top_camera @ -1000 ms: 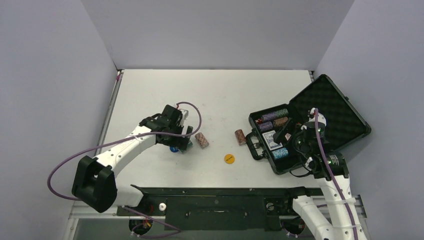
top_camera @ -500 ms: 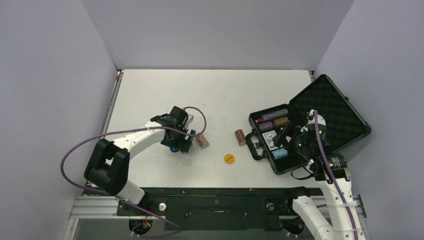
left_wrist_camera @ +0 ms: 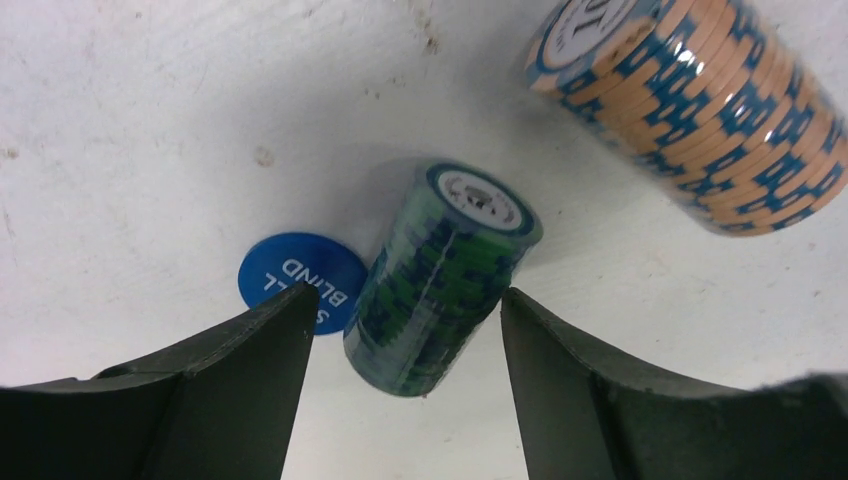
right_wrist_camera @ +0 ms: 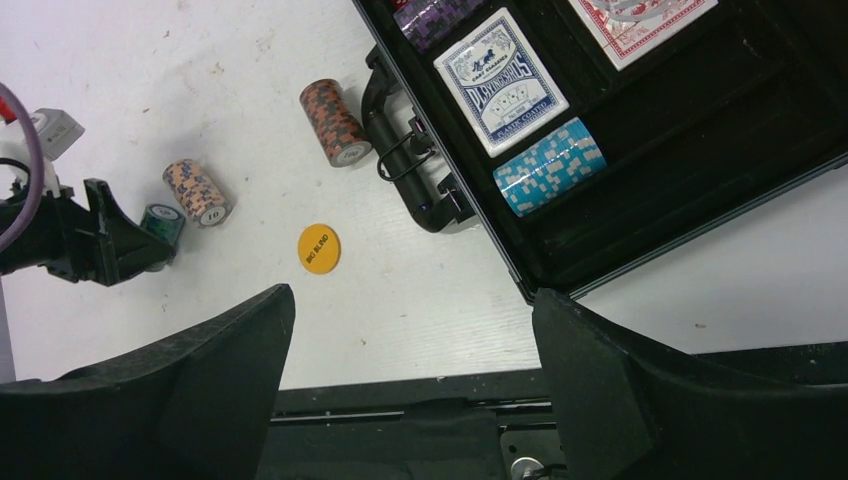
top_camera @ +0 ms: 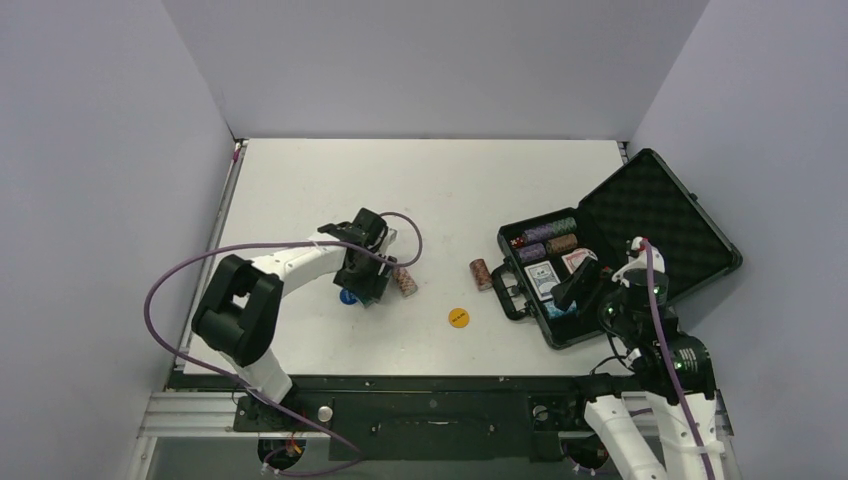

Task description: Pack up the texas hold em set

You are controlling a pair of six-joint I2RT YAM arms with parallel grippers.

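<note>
The black case [top_camera: 655,215] lies open at the right, holding chip stacks [top_camera: 548,232], a blue card deck [right_wrist_camera: 501,80], a red deck [right_wrist_camera: 640,15] and a light blue stack [right_wrist_camera: 549,166]. On the table lie a green chip stack [left_wrist_camera: 440,280], a blue disc [left_wrist_camera: 290,275], an orange-blue stack [left_wrist_camera: 700,110], a brown stack [top_camera: 481,274] and a yellow disc [top_camera: 459,318]. My left gripper [left_wrist_camera: 408,295] is open with a finger on each side of the lying green stack, gaps showing on both sides. My right gripper [right_wrist_camera: 412,300] is open and empty, raised above the case's near corner.
The case handle [right_wrist_camera: 405,160] sticks out toward the brown stack [right_wrist_camera: 336,122]. The black frame rail [right_wrist_camera: 400,400] runs along the table's near edge. Grey walls close in the table at the left, back and right.
My left gripper has shifted right and closer over the green stack beside the blue disc. My right arm has drawn back a little toward the near edge.
</note>
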